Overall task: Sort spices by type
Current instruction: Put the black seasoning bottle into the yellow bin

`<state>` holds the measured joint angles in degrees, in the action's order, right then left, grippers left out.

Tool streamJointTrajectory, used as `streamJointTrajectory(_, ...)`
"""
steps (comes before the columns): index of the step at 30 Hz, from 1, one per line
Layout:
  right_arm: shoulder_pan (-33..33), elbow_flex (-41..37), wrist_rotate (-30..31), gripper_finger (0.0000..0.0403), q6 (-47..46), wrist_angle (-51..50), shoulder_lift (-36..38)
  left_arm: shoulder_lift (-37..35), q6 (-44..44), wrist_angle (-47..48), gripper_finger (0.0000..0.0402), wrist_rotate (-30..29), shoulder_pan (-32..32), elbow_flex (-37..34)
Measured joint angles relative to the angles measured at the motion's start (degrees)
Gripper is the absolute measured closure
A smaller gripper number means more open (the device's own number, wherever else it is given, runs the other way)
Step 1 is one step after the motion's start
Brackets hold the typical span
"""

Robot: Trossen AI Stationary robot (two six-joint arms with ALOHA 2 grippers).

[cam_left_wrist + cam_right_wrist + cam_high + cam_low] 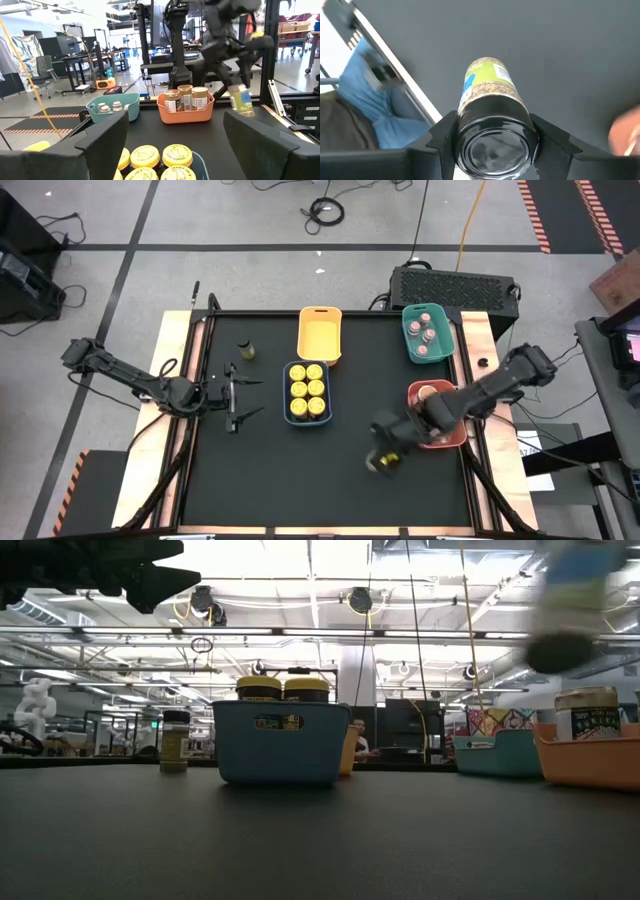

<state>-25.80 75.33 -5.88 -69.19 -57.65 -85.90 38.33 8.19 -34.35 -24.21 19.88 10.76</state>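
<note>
My right gripper (385, 457) hangs over the table in front of the red tray (452, 442), shut on a spice jar (490, 95) with a dark lid and a green, blue and white label. The jar also shows blurred in the low view (570, 600) and in the left wrist view (241, 99). My left gripper (245, 392) stands open at the table's left, holding nothing. A blue tray (288, 392) holds several yellow-lidded jars (177, 155). One dark-lidded jar (245, 350) stands alone on the table. My right gripper pinches the jar at its dark lid end (522, 120) between its two fingers (547, 137), one on each side. The fingers come from above, slanting down. The jar hangs below them, bottom toward the table, tilted and lifted clear.
An empty yellow tray (319, 330) lies at the back middle. A green tray (410, 340) at the back right holds pinkish-lidded jars. The red tray holds wide tubs (185, 97). Bare dark tabletop lies along the near side.
</note>
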Motion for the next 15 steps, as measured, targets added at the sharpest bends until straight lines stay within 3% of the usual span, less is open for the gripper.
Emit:
streamJointTrajectory(9, 19.21, 22.65, 6.04, 0.0221, 28.59, -14.69, -8.09, 0.0, 1.25, -0.24, 0.0072, -0.02, 0.0, 0.0)
streamJointTrajectory(15, 31.24, 35.81, 6.42, 0.0221, 47.5, -15.99, -16.74, 0.02, 3.43, 0.04, 0.0072, -0.02, 0.0, 0.0)
